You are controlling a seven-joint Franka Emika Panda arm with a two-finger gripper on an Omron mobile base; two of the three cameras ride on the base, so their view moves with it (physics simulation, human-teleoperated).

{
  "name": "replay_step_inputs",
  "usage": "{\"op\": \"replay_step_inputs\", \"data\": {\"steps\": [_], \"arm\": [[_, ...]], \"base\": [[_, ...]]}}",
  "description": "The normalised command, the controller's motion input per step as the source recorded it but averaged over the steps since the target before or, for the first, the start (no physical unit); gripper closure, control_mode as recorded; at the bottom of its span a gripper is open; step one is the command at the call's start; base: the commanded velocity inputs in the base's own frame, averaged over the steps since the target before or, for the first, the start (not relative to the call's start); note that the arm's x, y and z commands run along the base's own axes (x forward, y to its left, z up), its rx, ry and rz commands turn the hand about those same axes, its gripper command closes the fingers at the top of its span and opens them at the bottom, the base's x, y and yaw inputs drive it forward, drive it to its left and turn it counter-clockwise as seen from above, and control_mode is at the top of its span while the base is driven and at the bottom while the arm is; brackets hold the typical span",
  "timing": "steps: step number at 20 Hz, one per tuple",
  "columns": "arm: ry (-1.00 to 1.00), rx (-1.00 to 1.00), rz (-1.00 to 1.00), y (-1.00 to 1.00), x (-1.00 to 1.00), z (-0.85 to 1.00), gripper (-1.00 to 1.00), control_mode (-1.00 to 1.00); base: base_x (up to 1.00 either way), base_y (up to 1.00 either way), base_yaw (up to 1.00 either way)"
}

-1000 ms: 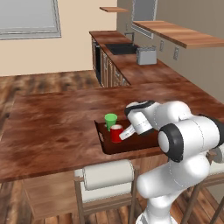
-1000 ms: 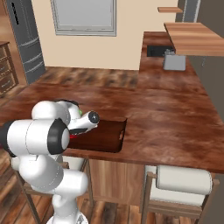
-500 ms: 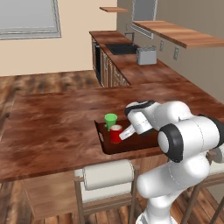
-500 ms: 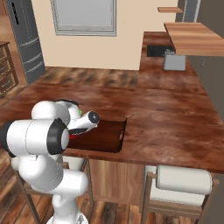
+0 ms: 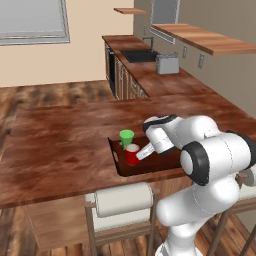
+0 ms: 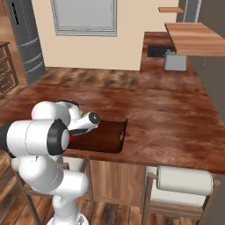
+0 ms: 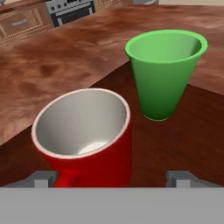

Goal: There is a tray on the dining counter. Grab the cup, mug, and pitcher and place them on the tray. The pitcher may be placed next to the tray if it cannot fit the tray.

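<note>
Dining counter (image 5: 60, 145) carries the tray (image 5: 119, 165) near its front edge, with the mug (image 5: 132, 154) upright at the tray's left end and the cup (image 5: 126, 138) upright just behind it, apart. Claw (image 7: 113, 177) is spread wide, released, its fingertips (image 7: 43, 177) flanking the mug's near side, handle by the left tip; can't tell if they touch. Gripping nothing.

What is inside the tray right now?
The tray holds the red mug and the green cup, both upright and apart, near its one end. The open gripper straddles the mug. The tray's other end is empty.
</note>
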Motion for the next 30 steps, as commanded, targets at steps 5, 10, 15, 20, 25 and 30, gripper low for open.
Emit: {"op": "replay_step_inputs", "data": {"steps": [5,10,15,20,25,30], "arm": [[0.00,0.00,0.00,0.17,0.00,0.00,-1.00,-1.00],[0.00,0.00,0.00,0.34,0.00,0.00,-1.00,-1.00],[0.00,0.00,0.00,0.15,0.00,0.00,-1.00,-1.00],[0.00,0.00,-0.07,0.00,0.00,0.23,-1.00,-1.00],[0.00,0.00,-0.15,-0.02,0.00,0.34,-1.00,-1.00],[0.00,0.00,-0.18,0.00,0.00,0.39,-1.00,-1.00]], "base": [[0.00,0.00,0.00],[0.00,0.00,0.00],[0.00,0.00,0.00],[0.00,0.00,0.00],[0.00,0.00,0.00],[0.00,0.00,0.00]]}}
